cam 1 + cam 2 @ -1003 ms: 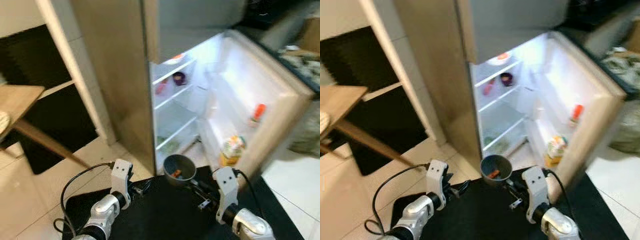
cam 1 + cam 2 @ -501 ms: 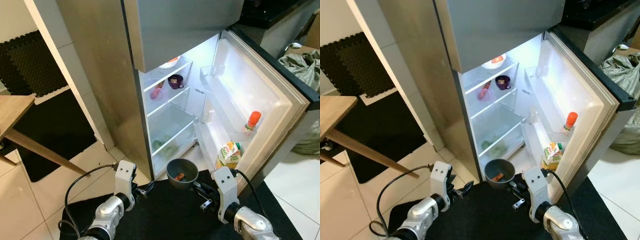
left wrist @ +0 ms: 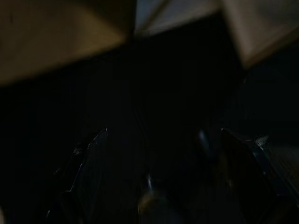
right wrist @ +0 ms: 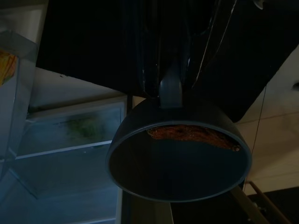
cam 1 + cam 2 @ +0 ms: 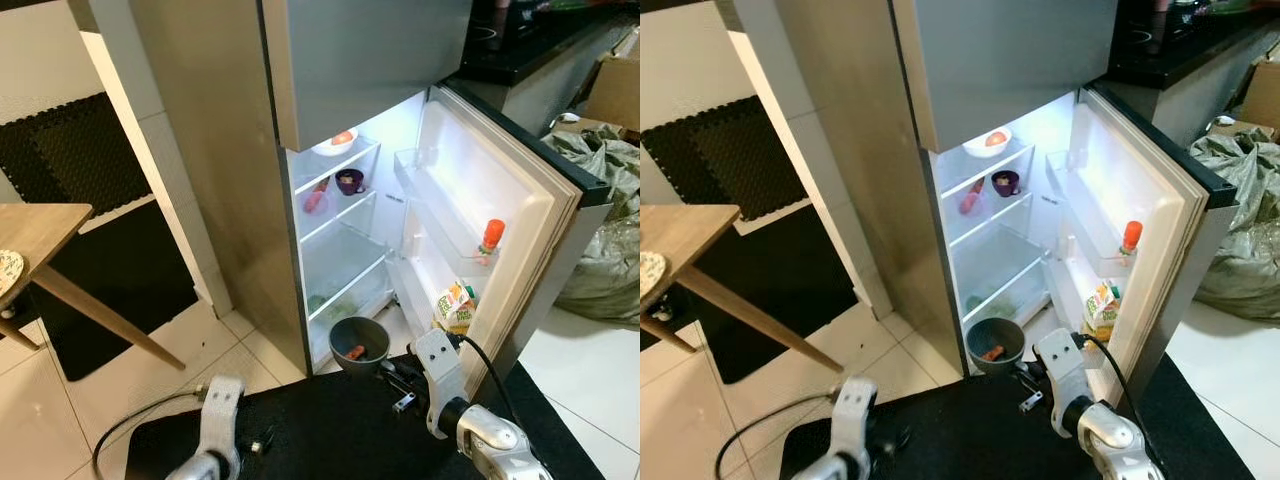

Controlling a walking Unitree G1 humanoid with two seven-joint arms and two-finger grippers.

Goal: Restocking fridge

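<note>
My right gripper (image 5: 393, 369) is shut on the handle of a grey saucepan (image 5: 360, 344) with an orange piece of food in it. I hold the pan low in front of the open fridge (image 5: 345, 230), near the bottom drawer with greens (image 5: 333, 304). In the right wrist view the fingers (image 4: 152, 51) clamp the handle above the pan (image 4: 177, 154). The shelves carry a white bowl (image 5: 335, 143), a purple bowl (image 5: 350, 181) and a red item (image 5: 316, 196). My left gripper (image 3: 163, 163) hangs low at the left, open, over dark floor.
The fridge door (image 5: 500, 210) stands open to the right, holding an orange-capped bottle (image 5: 490, 237) and a juice carton (image 5: 455, 305). Grey sacks (image 5: 600, 230) lie right of it. A wooden table (image 5: 40, 225) and black mat (image 5: 110, 270) are at the left.
The camera has shifted and the picture sharpened. My left arm has dropped lower, toward the bottom edge. The right gripper still holds the saucepan before the fridge.
</note>
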